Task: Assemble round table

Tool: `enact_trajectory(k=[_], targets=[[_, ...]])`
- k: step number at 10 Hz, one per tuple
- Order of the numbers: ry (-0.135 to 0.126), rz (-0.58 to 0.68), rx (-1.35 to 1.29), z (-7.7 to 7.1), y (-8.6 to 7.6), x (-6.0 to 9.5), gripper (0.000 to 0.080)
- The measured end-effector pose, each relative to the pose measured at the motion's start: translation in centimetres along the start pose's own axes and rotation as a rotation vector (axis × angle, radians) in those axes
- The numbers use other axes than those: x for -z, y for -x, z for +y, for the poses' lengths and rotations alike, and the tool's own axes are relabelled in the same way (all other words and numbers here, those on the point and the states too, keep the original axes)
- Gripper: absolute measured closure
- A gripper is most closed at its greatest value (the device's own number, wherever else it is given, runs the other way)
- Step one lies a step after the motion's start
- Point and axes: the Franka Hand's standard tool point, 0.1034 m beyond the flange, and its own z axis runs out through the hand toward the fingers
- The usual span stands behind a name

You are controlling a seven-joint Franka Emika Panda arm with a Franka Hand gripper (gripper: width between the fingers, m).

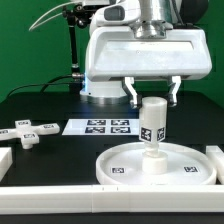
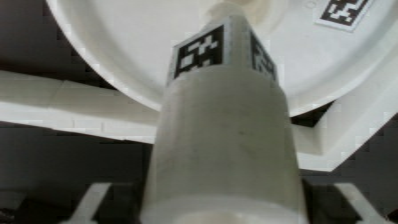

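Leg stands upright on the middle of the disc, lower end at the top of the disc's raised hub. My landmark is the disc throughout.

Hard to make out: in the wrist view the leg fills the middle of the frame, so I cannot see the fingertips there; only dark shapes at the edge beside the leg's near end. Whether the leg's far end is seated in the disc or merely resting on it I cannot tell. The disc's side toward the exterior view's right is partly cut off by a white block.

Edges and room: a long white block lies just in front of the disc rim. The marker board lies behind the disc, well apart from it. The cross-shaped foot lies on the black worktop toward the exterior view's left of the disc, apart from it, with bare worktop between.

Claw: directly above the disc centre, fingers straddling the leg's top. I read it as clenched on the leg.
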Motion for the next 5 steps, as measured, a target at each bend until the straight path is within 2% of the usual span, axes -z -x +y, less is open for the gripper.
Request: enact_trajectory(k=[5], targets=[[-0.009,-0.012,0.009,-1.04,0.68,-0.23,0.0390]])
